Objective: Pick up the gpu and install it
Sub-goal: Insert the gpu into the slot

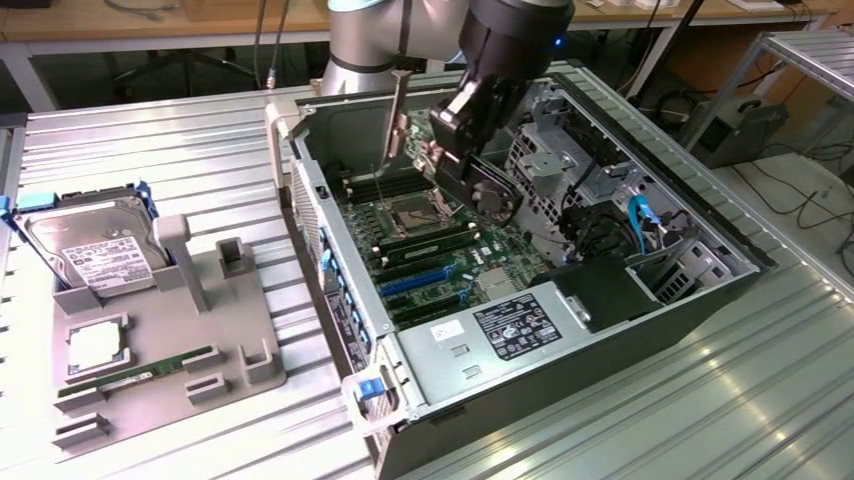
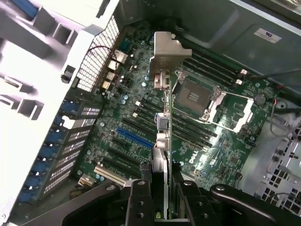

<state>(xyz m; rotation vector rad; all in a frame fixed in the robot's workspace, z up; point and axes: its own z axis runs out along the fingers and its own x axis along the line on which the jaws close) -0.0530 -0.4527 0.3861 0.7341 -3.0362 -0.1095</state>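
We see the jaws closed on the gpu (image 2: 163,127), gripped edge-on between two black fingers (image 2: 141,200) of the gripper (image 2: 161,190). Its pale bracket (image 2: 165,49) points away from the wrist. The card hangs above the motherboard (image 2: 207,141), apart from it, near the CPU socket (image 2: 193,96) and past a blue slot (image 2: 134,136), inside the open case (image 1: 534,385). A gray holder (image 1: 167,385) beside the case carries a hard drive (image 1: 87,250).
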